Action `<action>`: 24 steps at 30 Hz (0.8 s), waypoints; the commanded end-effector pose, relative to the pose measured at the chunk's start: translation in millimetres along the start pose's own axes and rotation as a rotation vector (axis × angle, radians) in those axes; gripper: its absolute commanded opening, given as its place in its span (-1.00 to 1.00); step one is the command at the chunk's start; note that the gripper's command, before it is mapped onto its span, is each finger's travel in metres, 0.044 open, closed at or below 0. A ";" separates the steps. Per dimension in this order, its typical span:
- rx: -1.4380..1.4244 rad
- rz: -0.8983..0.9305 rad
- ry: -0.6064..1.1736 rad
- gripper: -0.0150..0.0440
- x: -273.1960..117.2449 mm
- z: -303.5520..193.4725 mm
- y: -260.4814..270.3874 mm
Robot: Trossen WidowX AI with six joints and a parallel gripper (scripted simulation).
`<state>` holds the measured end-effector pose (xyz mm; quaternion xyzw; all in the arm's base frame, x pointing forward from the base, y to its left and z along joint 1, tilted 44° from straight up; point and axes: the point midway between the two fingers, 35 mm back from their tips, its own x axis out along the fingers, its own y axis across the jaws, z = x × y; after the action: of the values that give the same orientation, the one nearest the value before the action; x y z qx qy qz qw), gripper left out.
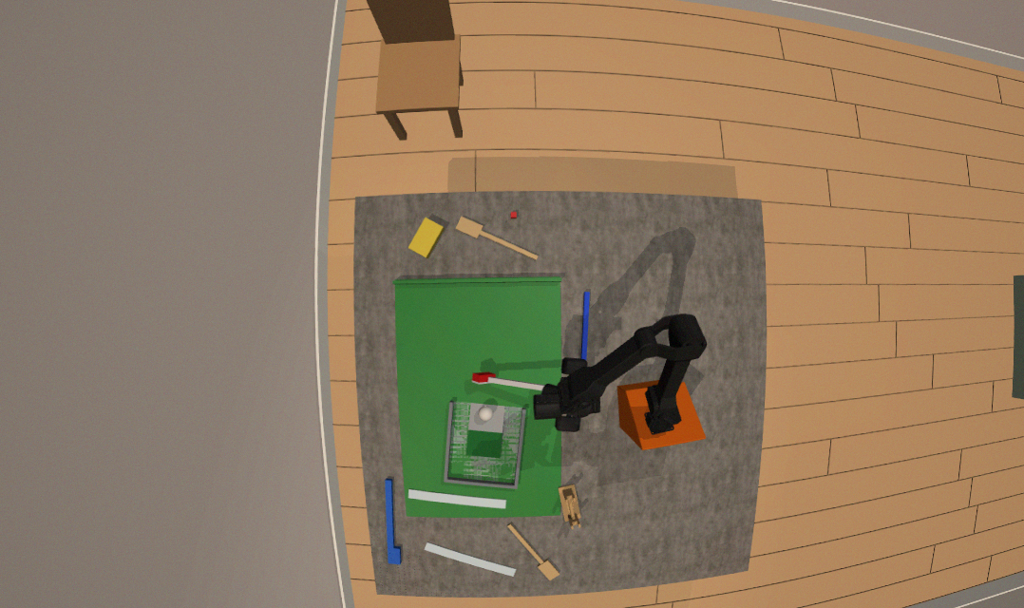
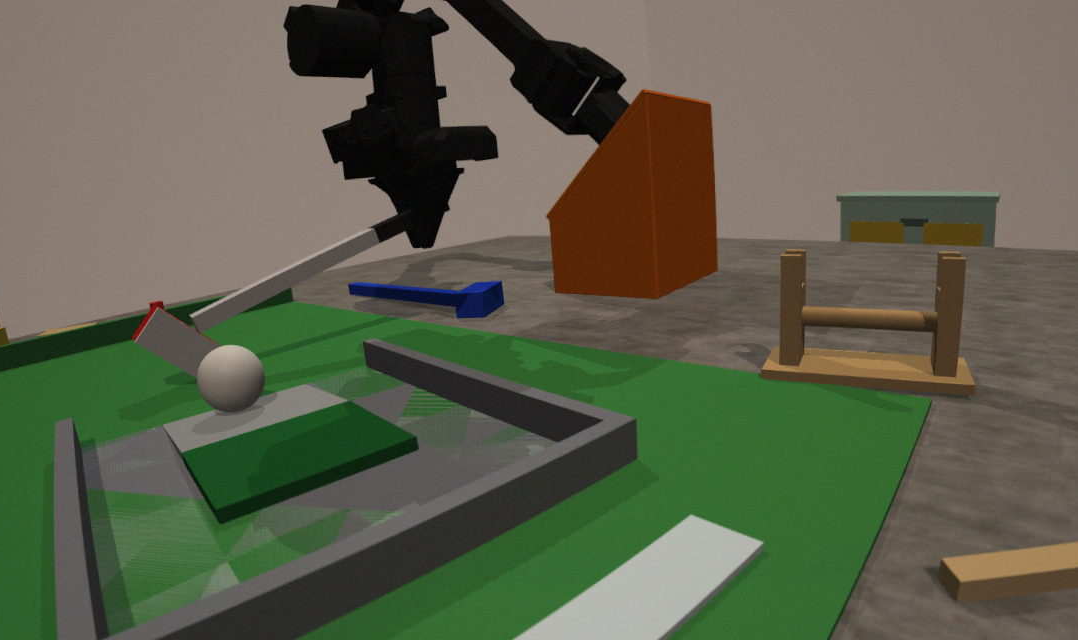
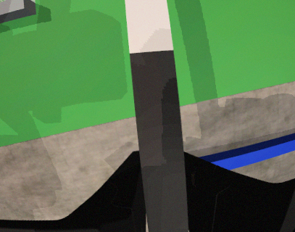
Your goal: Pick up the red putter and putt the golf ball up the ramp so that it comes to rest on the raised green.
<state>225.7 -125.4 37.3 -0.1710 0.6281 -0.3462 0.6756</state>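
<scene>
My gripper (image 2: 420, 231) (image 3: 153, 156) is shut on the dark handle of the red putter (image 1: 516, 383) (image 2: 288, 274) (image 3: 150, 25), above the mat's right edge in the overhead view. The pale shaft slants down to its red head with a grey face, low over the green mat. The white golf ball (image 1: 485, 413) (image 2: 230, 378) is on the light grey ramp (image 1: 496, 426) (image 2: 312, 396), with a gap between it and the putter head. The dark raised green (image 1: 483, 444) (image 2: 296, 457) adjoins the ramp and bears nothing. The wrist view does not show the ball or putter head.
A grey-walled frame (image 1: 521, 446) (image 2: 519, 492) surrounds the ramp and green on three sides. A white bar (image 1: 457, 499) (image 2: 646, 580) lies beyond it. A blue putter (image 1: 585, 324) (image 2: 479, 298) (image 3: 261, 152) lies beside the mat. A wooden stand (image 2: 869, 365) is near the mat's corner.
</scene>
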 end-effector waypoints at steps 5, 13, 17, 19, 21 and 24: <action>0.004 -0.002 -0.005 -0.49 -25.9 1.5 6.4; 0.003 -0.005 -0.005 -0.49 -59.7 -0.3 5.4; -0.005 -0.008 0.001 -0.49 -51.2 -0.7 6.5; -0.005 -0.008 0.001 -0.49 -51.2 -0.7 6.5; -0.005 -0.008 0.001 -0.49 -51.2 -0.7 6.5; -0.005 -0.008 0.001 -0.49 -51.2 -0.7 6.5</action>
<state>227.4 -86.2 70.6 -0.1739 0.6289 -0.3487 0.6728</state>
